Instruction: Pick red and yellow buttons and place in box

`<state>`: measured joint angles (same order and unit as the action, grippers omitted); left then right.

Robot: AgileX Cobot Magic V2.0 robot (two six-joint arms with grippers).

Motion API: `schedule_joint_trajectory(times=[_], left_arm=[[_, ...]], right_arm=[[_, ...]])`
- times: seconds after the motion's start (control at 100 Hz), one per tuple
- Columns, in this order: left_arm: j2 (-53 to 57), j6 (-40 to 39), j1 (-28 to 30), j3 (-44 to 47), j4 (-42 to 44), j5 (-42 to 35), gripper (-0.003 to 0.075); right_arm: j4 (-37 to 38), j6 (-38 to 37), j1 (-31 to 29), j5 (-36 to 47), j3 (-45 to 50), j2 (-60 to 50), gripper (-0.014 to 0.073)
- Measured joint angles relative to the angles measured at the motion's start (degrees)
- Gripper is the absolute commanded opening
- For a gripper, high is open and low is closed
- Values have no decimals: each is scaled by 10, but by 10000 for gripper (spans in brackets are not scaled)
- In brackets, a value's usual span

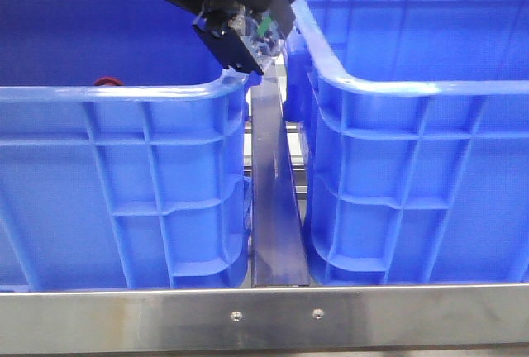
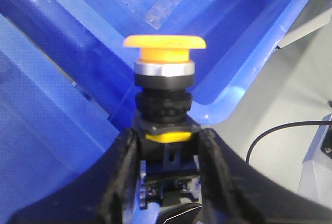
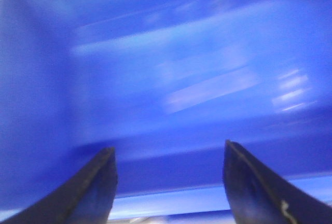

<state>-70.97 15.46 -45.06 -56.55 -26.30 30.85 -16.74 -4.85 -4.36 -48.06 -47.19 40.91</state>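
In the front view, the left-hand crate (image 1: 124, 175) shows a small red round shape (image 1: 106, 81) just above its near rim, on the far inside; it may be the red button, but too little of it shows to be sure, and whether it counts as placed cannot be settled from here. Moving right, a dark arm reaches across the top of that view, over the gap between the two crates, and a spot of orange shows at its upper end near the right-hand crate (image 1: 421, 175). The left wrist view makes this plain: the left end effector (image 2: 168, 146) is clenched around the dark body of the yellow button (image 2: 165, 53), its cap pointing away from the fingers, with a blue crate's interior and rim behind it and pale tabletop past the rim. So the yellow button is lifted and in transit, not yet dropped; as a judgement, its release into the box is the step in hand. Furthest right, the right end effector (image 3: 168, 182) has its fingers spread apart with nothing between them, facing a blurred blue crate wall, so it carries no button at present.
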Motion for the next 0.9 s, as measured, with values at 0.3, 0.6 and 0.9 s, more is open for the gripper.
schedule_joint_trajectory(times=[0.3,0.6,0.9], left_arm=[[0,0,0,0,0,0,8],[0,0,0,0,0,0,8],[0,0,0,0,0,0,8]], right_arm=[[-315,139,0,-69,-48,122,460],[-411,216,53,-68,-87,214,460],[-415,219,161,-61,-127,300,460]])
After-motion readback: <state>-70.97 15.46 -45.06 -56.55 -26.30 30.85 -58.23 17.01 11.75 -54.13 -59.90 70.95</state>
